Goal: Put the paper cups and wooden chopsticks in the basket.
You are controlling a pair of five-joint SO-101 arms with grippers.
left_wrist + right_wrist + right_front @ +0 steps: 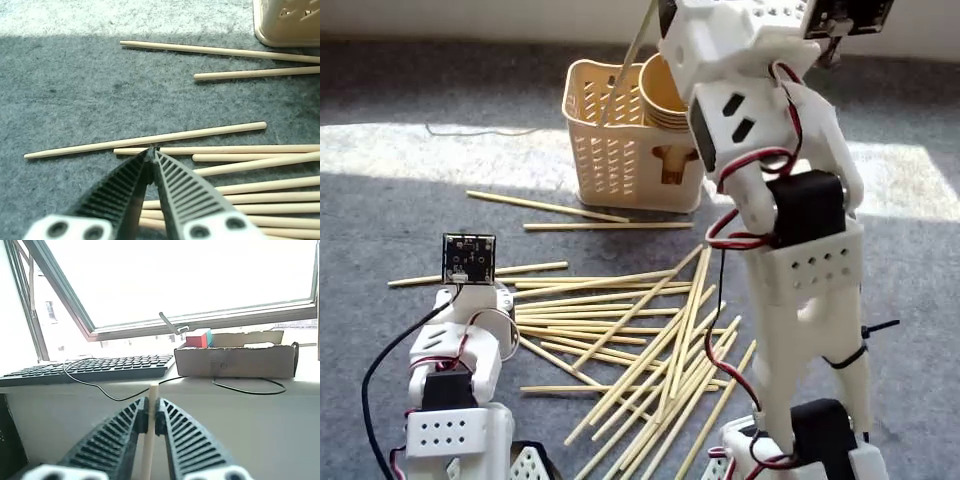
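Overhead, a grey carpeted surface (400, 210) carries the tall right arm (800, 220), raised above a cream basket (620, 160) that stands on the far side. Between the arms and the basket lies a loose, scattered pile of wooden chopsticks (640, 340), two of them just beside the basket, and stacked paper cups (665, 95) already sit inside it. The right fingers (131, 427) are clenched on one upright chopstick (149, 450), while the left fingers (127, 182) are pressed together, grasping nothing, low at the pile's edge.

You're working in an office-like room.
Keyboard (90, 367) and cardboard box (235, 360) sit on the ledge (280, 405) under a tilted window (210, 321); grey carpet (410, 220).
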